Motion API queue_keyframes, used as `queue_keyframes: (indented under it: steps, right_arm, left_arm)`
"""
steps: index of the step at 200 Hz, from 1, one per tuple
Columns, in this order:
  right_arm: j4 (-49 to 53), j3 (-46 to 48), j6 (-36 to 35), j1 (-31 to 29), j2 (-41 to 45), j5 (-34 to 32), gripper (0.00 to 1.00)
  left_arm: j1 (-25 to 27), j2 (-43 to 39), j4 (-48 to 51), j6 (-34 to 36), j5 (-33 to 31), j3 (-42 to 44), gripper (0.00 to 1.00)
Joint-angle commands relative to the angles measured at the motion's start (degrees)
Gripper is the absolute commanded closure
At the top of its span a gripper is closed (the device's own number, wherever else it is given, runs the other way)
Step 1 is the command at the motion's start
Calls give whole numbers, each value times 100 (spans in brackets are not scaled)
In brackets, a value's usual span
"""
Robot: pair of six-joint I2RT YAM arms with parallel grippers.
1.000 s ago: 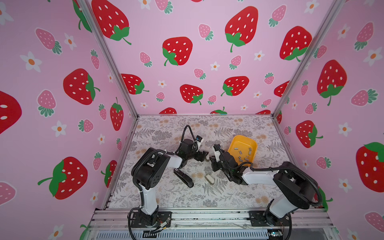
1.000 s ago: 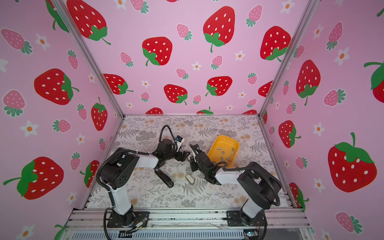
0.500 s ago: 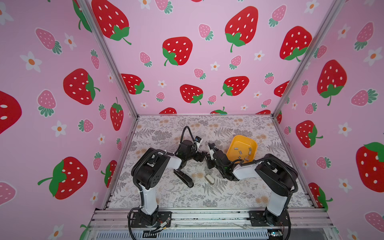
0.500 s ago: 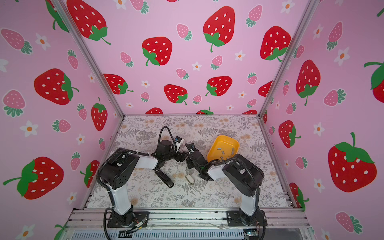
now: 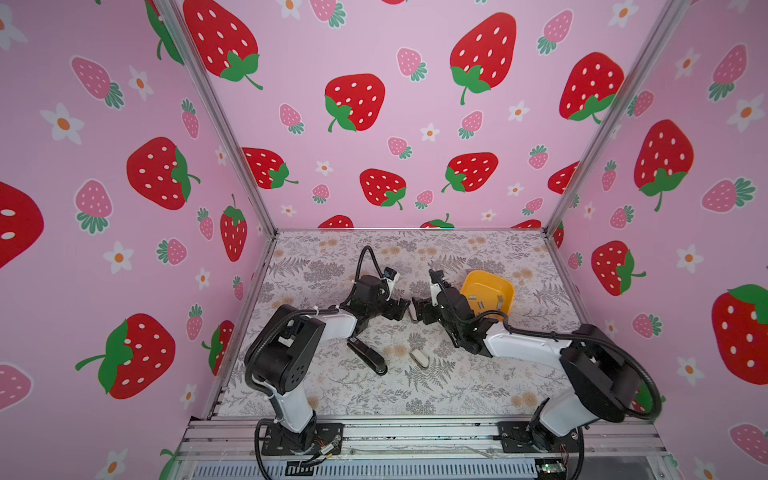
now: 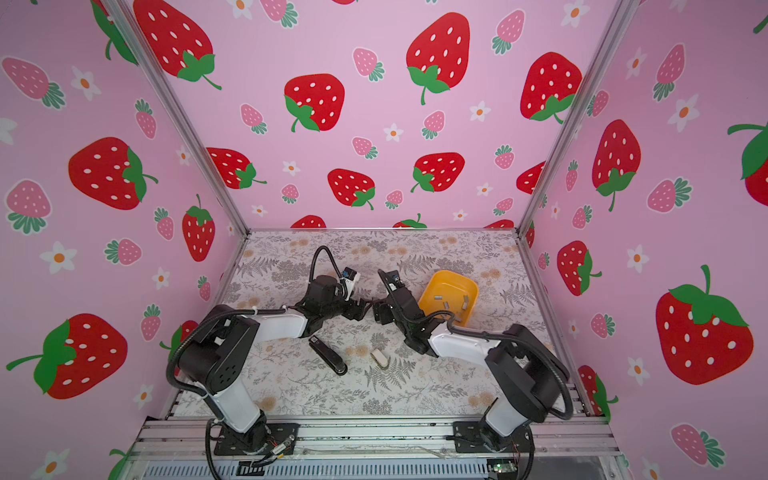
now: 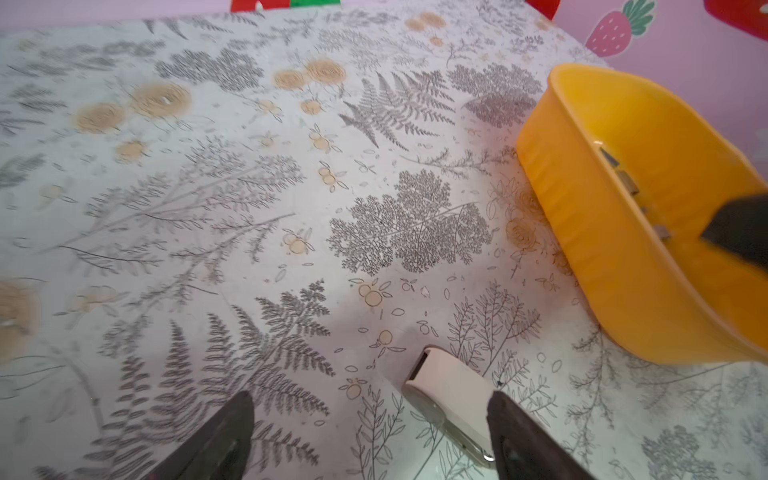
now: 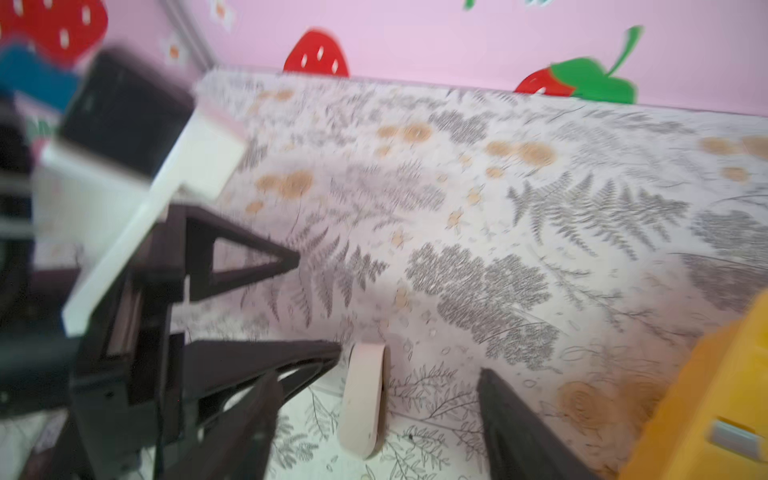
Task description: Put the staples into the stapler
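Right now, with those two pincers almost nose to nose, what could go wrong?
1. The left pincer and right pincer, both open, sit almost tip to tip; a small move might knock them together.
2. A cream piece lies on the table below the two pincers, ungripped; it could get bumped.
3. The right arm passes close by the yellow tray holding the staples; a swing might nudge it.
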State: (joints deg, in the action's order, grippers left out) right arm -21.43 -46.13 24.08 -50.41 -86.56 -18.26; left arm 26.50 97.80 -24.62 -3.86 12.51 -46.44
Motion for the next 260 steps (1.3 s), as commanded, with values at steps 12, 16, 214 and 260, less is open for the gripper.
queue_keyframes:
  steps: [12, 16, 214, 260]
  right_arm:
    - [1226, 155, 469, 891, 1266, -1350, 1]
    - [1252, 269, 473, 1044, 1446, -1524, 0]
    - [-5366, 3373, -2490, 4076, -48, 348, 1]
    - [-5311, 3216, -2430, 4095, -355, 301, 1]
  left_arm:
    - [-127, -1335, 751, -225, -928, 42, 8]
    - [-141, -1549, 837, -226, -1123, 95, 8]
    - [-1948, -1092, -2749, 586, -2978, 2429, 6]
    - [-2360, -1005, -2510, 328, -2122, 2439, 7]
